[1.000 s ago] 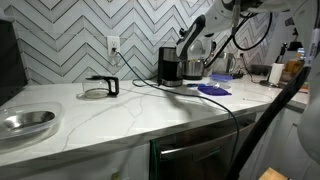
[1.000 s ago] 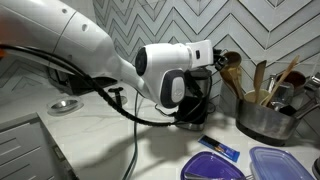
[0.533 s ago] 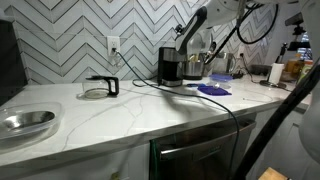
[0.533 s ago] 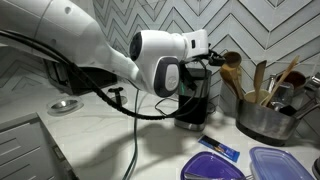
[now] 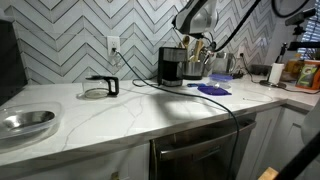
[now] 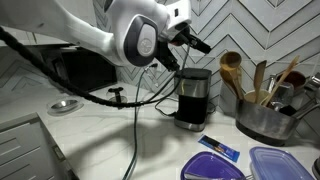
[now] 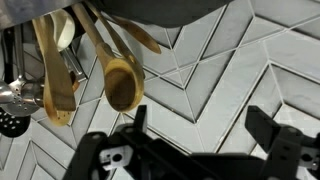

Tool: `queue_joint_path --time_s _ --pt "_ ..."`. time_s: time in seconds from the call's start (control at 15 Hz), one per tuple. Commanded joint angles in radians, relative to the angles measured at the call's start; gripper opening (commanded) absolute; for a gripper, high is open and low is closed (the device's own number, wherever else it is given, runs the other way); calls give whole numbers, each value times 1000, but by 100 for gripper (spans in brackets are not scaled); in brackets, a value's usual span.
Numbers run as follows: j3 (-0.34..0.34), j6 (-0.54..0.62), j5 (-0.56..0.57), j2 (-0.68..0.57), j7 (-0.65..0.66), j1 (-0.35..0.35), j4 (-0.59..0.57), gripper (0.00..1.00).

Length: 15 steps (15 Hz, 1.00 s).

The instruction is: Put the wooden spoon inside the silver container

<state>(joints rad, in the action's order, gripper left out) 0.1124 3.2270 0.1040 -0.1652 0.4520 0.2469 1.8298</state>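
The silver container (image 6: 262, 120) stands to the right of the dark appliance (image 6: 195, 98) with several wooden utensils upright in it. The wooden spoon (image 6: 231, 66) leans at its left side with its round bowl up. It also shows in the wrist view as the wooden spoon (image 7: 122, 86) among the other utensils. My gripper (image 6: 195, 42) hangs above the appliance, up and to the left of the spoon and apart from it. In the wrist view my gripper (image 7: 200, 116) is open, with only the tiled wall between its fingers. It is high over the counter's far end, gripper (image 5: 193, 22).
A wide shallow metal bowl (image 5: 25, 122) sits at the near left. A glass carafe (image 5: 100, 88) with a black handle is at mid-counter. Blue lids (image 6: 210, 168) and a clear tub (image 6: 285, 165) lie in front of the silver container. The tiled wall is close behind.
My gripper was half open by the appliance. It has since opened wider and risen up and away, while the spoon stays in the container.
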Motion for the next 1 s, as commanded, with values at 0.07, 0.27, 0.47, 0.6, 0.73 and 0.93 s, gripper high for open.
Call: queue_joint_path --time_s 0.07,0.27,0.47,0.6,0.73,0.93 --pt "-21 -175 66 234 -141 0 194 100" --pt "-22 -228 29 333 -300 -24 273 100" --pt "27 -276 -79 404 -529 -118 353 100" --pt "76 -335 -156 436 -673 -188 387 100" --pt "127 -404 -223 469 -815 -250 418 100" --pt "178 -532 -287 510 -988 -286 440 100"
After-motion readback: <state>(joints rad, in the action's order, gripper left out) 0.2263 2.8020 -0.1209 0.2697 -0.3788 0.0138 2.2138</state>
